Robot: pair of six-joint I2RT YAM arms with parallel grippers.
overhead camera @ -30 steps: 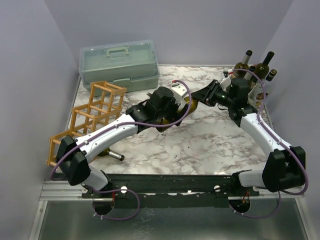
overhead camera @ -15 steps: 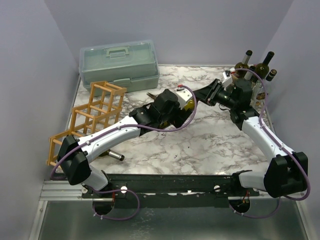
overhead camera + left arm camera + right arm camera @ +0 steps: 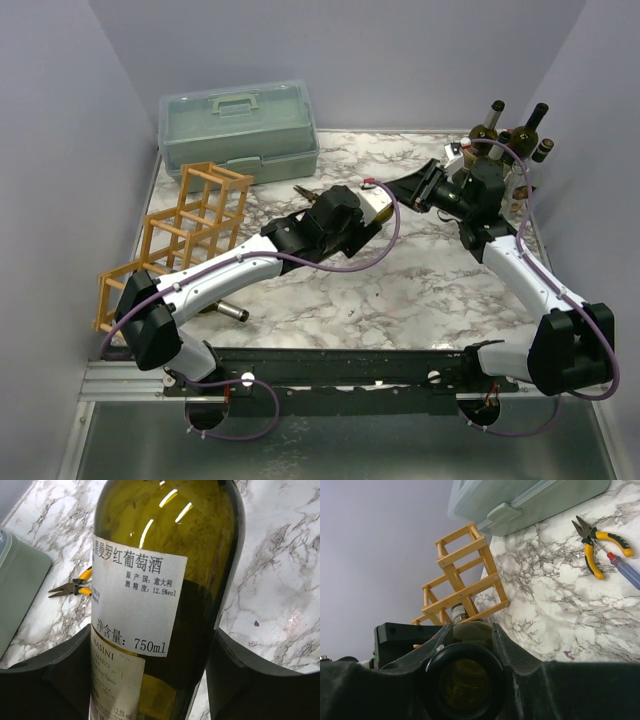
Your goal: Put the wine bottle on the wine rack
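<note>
Marbled white tabletop (image 3: 400, 280) spreads beneath both arms. Closed on the body of the dark green glass wine bottle (image 3: 165, 540), the left gripper (image 3: 150, 672) presses its black fingers against both sides. The right gripper (image 3: 466, 642) clamps the same bottle's neck, the mouth facing its camera. Held above mid-table, the bottle is well apart from the orange-tan wooden lattice wine rack (image 3: 463, 552) at the left edge. Yellow-handled pliers (image 3: 600, 545) lie near the pale green plastic toolbox (image 3: 240, 125).

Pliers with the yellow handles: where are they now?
Top view: the pliers lie on the marble table left of centre, just in front of the green toolbox, beside a screwdriver.
</note>
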